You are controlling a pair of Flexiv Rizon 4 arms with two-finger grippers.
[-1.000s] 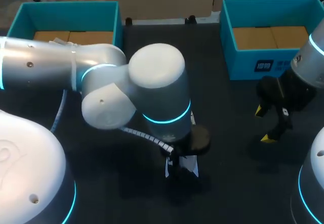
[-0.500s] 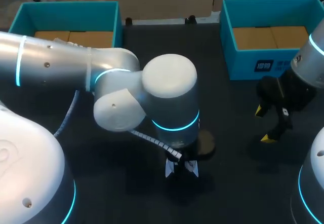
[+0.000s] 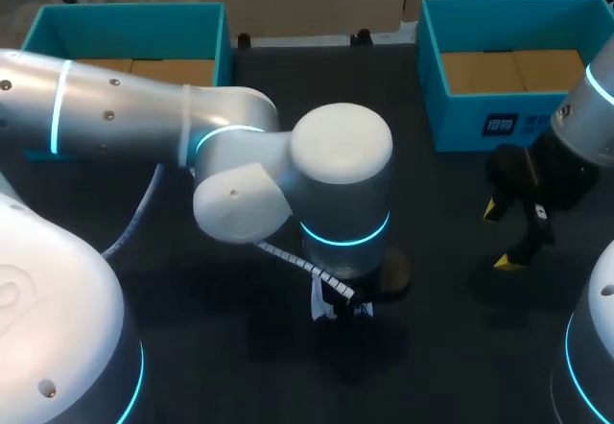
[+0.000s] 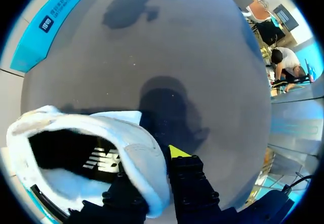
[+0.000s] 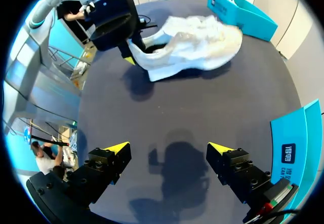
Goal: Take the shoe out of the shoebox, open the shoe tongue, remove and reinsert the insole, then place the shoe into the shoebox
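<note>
Now the left gripper [image 4: 150,166] is clamped on the heel collar of the white shoe [image 5: 192,44], one finger inside the opening and one outside. It holds the shoe over the middle of the counter [image 3: 432,194], outside both boxes; I cannot tell whether the sole touches the surface. The right gripper [image 5: 168,150] has its fingers wide apart and holds nothing. The shoe lies ahead of it and well apart, and the shoe's long axis runs across its line of reach, heel at the left gripper and toe toward a box. I judge the right arm must come forward to reach the tongue. I count one shoe, two grippers and two teal shoeboxes, one at the far left [image 3: 129,7] and one at the far right [image 3: 460,122].
</note>
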